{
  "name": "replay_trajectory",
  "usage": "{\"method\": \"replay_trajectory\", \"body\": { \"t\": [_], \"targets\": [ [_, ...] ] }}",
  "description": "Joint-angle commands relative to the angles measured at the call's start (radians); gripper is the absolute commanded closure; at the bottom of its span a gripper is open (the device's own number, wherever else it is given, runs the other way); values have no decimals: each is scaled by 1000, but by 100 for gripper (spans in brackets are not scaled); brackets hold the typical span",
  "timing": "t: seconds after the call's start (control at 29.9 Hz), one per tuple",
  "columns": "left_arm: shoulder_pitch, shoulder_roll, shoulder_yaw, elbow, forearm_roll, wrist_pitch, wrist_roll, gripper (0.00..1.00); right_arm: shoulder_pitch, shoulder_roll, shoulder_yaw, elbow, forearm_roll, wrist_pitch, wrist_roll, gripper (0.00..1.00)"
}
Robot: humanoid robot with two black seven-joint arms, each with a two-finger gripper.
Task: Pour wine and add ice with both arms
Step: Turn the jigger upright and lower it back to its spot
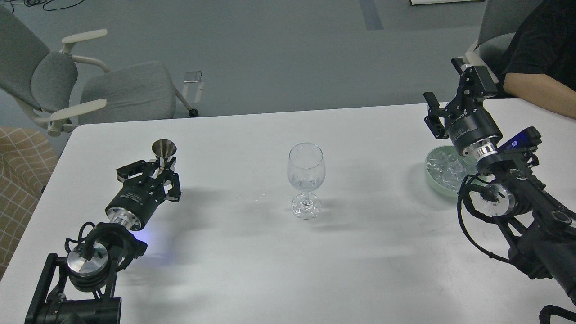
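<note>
A clear stemmed wine glass [306, 167] stands upright at mid-table with a little clear wine [306, 182] in its bowl. My left gripper [158, 171] is low over the table's left side, shut on a small metal measuring cup [164, 148] held upright; whether the cup touches the table I cannot tell. My right gripper [443, 87] is open and empty, raised above the far rim of a pale green dish [430, 174] that holds several clear ice chunks [445, 164]. My right wrist hides part of the dish.
The white table [360, 261] ends at a far edge behind the glass. A few droplets [253, 196] lie left of the glass. Grey office chairs [121, 92] stand behind the left side. A person's bare forearm [535, 92] rests at the far right corner.
</note>
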Motion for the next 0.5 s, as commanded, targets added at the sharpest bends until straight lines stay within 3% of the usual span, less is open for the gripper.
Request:
{"method": "replay_trajectory", "body": {
  "t": [0.0, 0.47],
  "targets": [
    [-2, 5, -5, 28, 0, -15, -1, 66, 0, 1, 0, 0, -2, 0, 1, 0],
    [-2, 14, -11, 29, 0, -12, 2, 56, 0, 1, 0, 0, -2, 1, -1, 0]
  ]
}}
